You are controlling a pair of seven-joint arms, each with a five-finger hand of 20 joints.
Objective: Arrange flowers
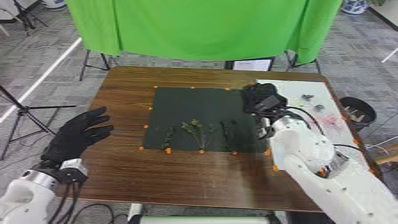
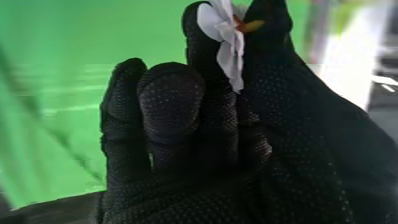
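My right hand [image 1: 260, 100] is over the right edge of the dark mat [image 1: 191, 104], beside the white board. In the right wrist view my right hand [image 2: 173, 115] pinches a white flower [image 2: 229, 47] with an orange-yellow centre between a finger and the thumb. Green sprigs [image 1: 195, 130] and thin dark stems [image 1: 168, 138] lie on the lower half of the mat. Out over the table's left edge, my left hand [image 1: 75, 135] has relaxed, spread fingers and holds nothing.
The white board [image 1: 306, 102] at the table's right bears small dark pieces [image 1: 307, 97] and pink bits. Orange markers line the mat. Behind the table [image 1: 133, 182] hangs a green cloth; a black bin [image 1: 358, 111] stands on the right.
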